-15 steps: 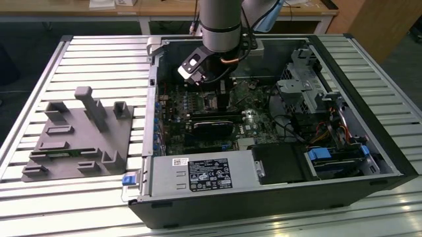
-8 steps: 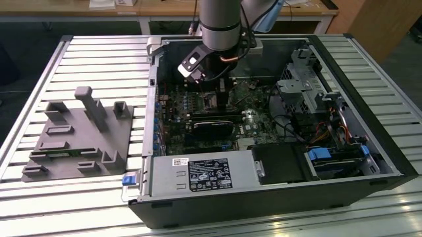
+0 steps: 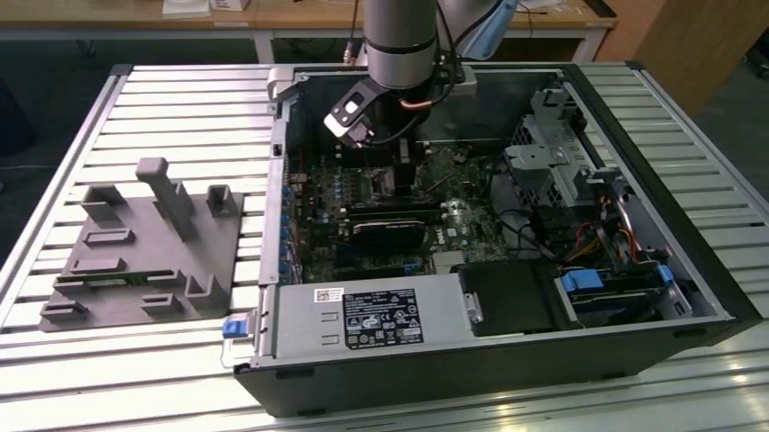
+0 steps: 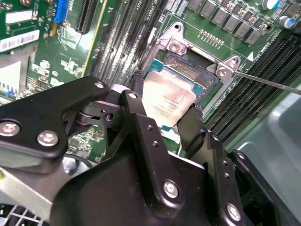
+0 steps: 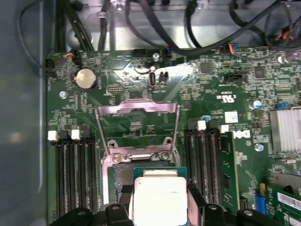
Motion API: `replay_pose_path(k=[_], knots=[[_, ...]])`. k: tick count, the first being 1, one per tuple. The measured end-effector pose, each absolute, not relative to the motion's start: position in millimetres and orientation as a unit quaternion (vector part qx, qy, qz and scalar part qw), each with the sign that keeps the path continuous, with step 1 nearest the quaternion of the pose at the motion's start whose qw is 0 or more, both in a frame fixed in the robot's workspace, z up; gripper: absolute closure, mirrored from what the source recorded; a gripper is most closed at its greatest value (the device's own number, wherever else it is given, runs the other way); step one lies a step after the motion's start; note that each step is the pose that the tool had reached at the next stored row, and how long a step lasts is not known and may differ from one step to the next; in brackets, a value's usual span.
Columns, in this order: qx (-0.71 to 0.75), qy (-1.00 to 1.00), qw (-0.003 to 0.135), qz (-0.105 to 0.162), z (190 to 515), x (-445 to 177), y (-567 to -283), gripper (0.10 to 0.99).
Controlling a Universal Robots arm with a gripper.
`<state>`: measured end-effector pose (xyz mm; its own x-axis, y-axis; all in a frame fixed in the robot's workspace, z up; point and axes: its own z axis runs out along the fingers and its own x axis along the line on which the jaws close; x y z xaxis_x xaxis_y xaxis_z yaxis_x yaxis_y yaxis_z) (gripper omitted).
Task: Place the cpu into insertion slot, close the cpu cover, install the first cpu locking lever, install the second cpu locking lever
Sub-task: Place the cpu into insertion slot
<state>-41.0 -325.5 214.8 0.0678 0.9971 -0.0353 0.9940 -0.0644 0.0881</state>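
Unreadable small print on the cpu (image 5: pixel 157 200), the power supply label (image 3: pixel 382 319), the green circuit board (image 5: pixel 207 94)

It was a robotics lab or workshop. An open PC case (image 3: pixel 505 369) lay on a slatted metal table (image 3: pixel 180 90), with a grey fixture block (image 3: pixel 132 261) beside it on the exterior view's left. An arm (image 3: pixel 402 40) reached in, its gripper (image 4: pixel 167 101) holding a cpu (image 5: pixel 157 200) over the motherboard (image 5: pixel 211 89). Wooden benches (image 3: pixel 301 16) stood far behind.
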Motion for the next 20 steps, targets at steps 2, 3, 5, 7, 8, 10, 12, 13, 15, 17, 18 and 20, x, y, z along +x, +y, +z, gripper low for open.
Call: replay_pose_path(k=[2,3,5,7,8,10,12,13,15,17,18,20], knots=[[0.724,0.688,0.044,0.018,213.8,-41.1,-324.9,0.549],[0.721,0.691,0.044,0.018,213.3,-41.1,-324.7,0.549],[0.716,0.696,0.043,0.018,211.7,-41.1,-324.2,0.549],[0.714,0.699,0.043,0.019,210.1,-41.2,-323.6,0.549],[0.713,0.699,0.043,0.019,209.3,-41.2,-323.4,0.549],[0.713,0.699,0.041,0.02,207.3,-41.2,-323.1,0.549],[0.713,0.699,0.041,0.02,204.6,-41.2,-322.7,0.549],[0.713,0.699,0.041,0.02,203.3,-41.2,-322.3,0.549],[0.713,0.699,0.041,0.02,201.3,-41.3,-321.5,0.549],[0.713,0.699,0.04,0.02,199.6,-41.4,-320.2,0.549],[0.713,0.699,0.04,0.02,198.9,-41.6,-319.6,0.549],[0.713,0.699,0.04,0.02,197.5,-41.9,-318.1,0.549]])
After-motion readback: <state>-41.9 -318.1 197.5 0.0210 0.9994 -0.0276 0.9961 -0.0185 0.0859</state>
